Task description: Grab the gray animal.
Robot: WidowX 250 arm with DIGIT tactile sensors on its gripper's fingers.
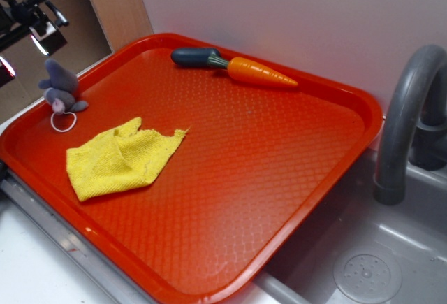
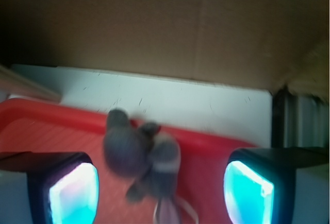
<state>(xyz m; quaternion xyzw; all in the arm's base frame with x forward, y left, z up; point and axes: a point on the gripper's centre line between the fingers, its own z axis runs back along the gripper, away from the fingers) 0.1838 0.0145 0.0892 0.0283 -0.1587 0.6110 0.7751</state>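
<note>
I am on the approach, not yet on the grab. The gray mouse (image 1: 61,89) sits at the far left edge of the red tray (image 1: 279,171), right against the rim, its white loop string (image 1: 63,122) lying on the tray floor toward the yellow cloth (image 1: 120,157). My gripper (image 1: 31,31) hangs above and a little behind it in the outside view, clear of the toy. In the wrist view the mouse (image 2: 142,154) lies between my two fingers (image 2: 72,188), nearer the left one, with open space on both sides, so the gripper is spread apart and holds nothing.

As I judge it, the next move calls for coming straight down with the mouse centred between the fingers, a small shift toward it first, then closing on the plump body and not on the ears or the string. The tray rim is just beside the toy, so one finger could catch on it if I drop off-line. The carrot (image 1: 237,66) lies well apart at the far side and plays no part.

I can read no brand, label or writing on anything; the wrist view is too blurred for fine detail.
</note>
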